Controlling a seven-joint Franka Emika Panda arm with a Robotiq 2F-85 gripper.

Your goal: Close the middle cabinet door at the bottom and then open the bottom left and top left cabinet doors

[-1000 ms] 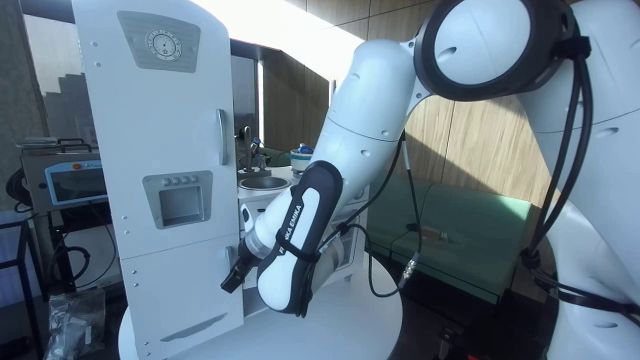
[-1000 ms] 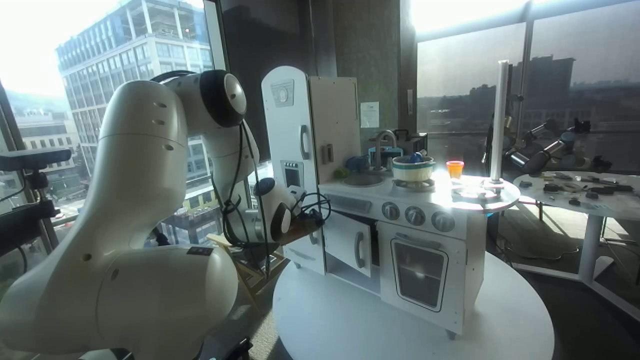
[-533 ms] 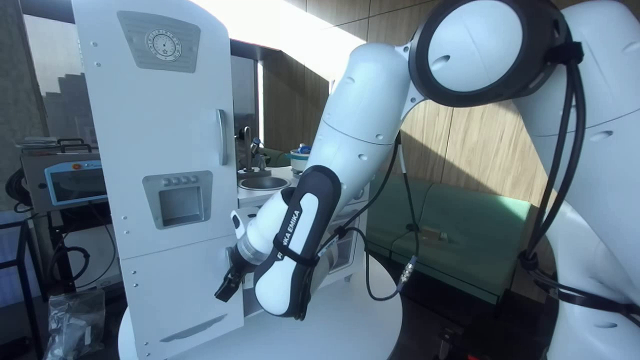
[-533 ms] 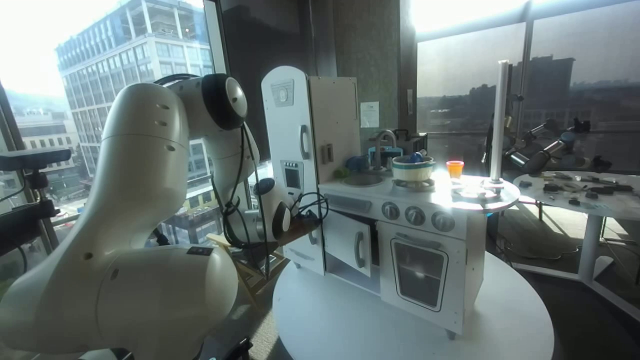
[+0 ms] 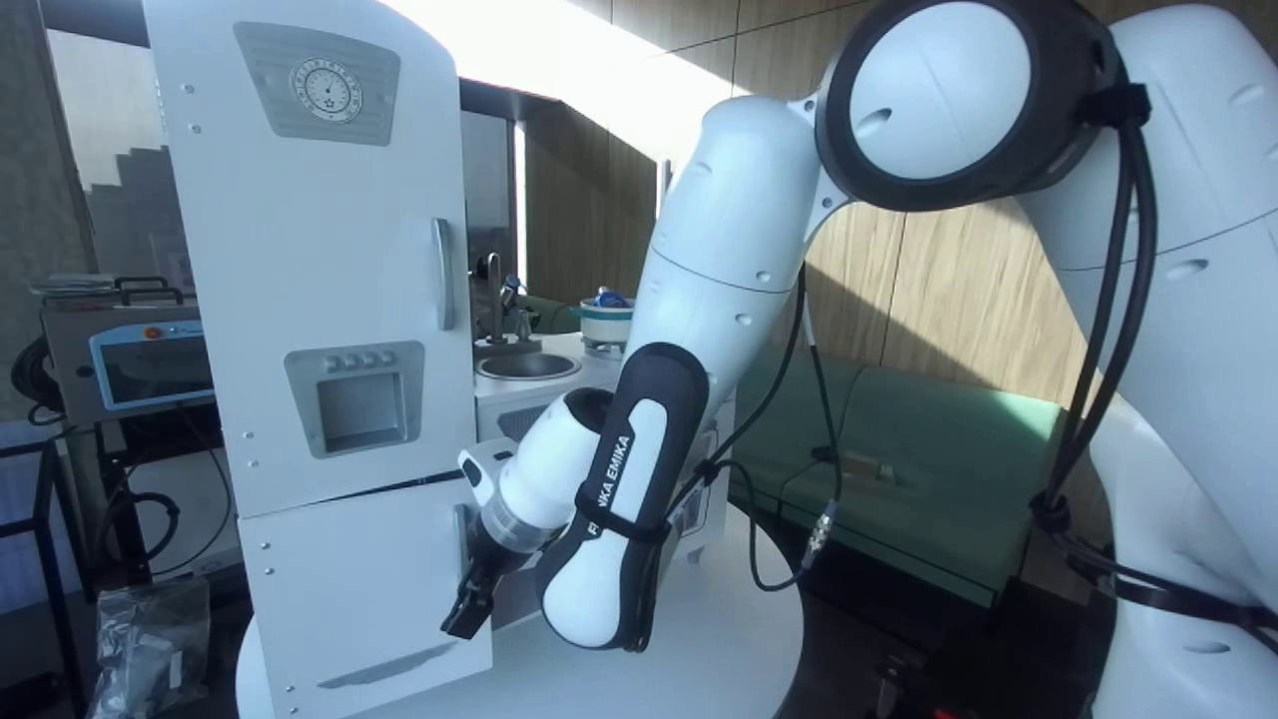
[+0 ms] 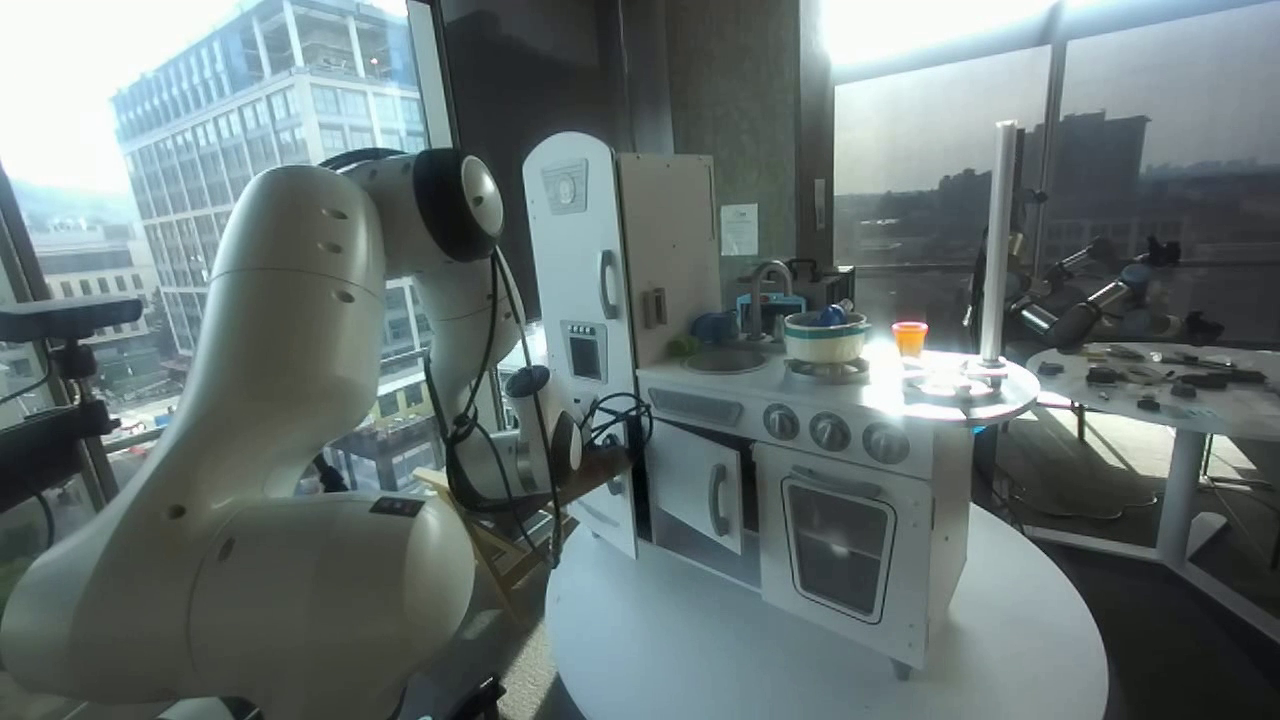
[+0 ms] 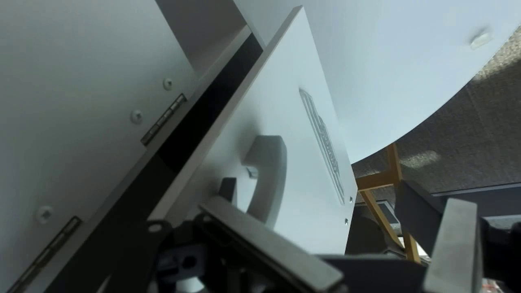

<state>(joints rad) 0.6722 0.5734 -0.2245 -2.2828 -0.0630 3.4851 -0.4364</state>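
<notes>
Two doors of the white toy kitchen (image 6: 752, 405) stand ajar: the bottom left door (image 5: 364, 589) and the middle door (image 6: 695, 485). Toward eight o'clock in an exterior view, the bottom left door is swung slightly out, with a thin dark slit along its top edge; the wrist view shows a longer dark gap behind its free side. The middle door, at five o'clock in an exterior view, stands at an angle with dark space above it. The top left door (image 5: 329, 250), between nine and ten o'clock, is closed, its upper handle (image 5: 444, 275) upright.

The gripper (image 5: 465, 617) is at seven o'clock in an exterior view, in front of the bottom left door and tilted downward. Seen from the wrist, its two fingers (image 7: 268, 240) stand wide apart, one at six o'clock and the other at four. The lower handle (image 7: 272, 179), on the bottom left door, lies close to the centre, toward six o'clock. One fingertip is just beside it, on its eight o'clock side; whether they touch, I cannot tell.

A pot (image 6: 826, 342) sits on the counter (image 6: 775, 386) at three o'clock in an exterior view, with an orange cup (image 6: 909, 340) beyond it. A green bench (image 5: 919, 469) fills four o'clock in an exterior view.
</notes>
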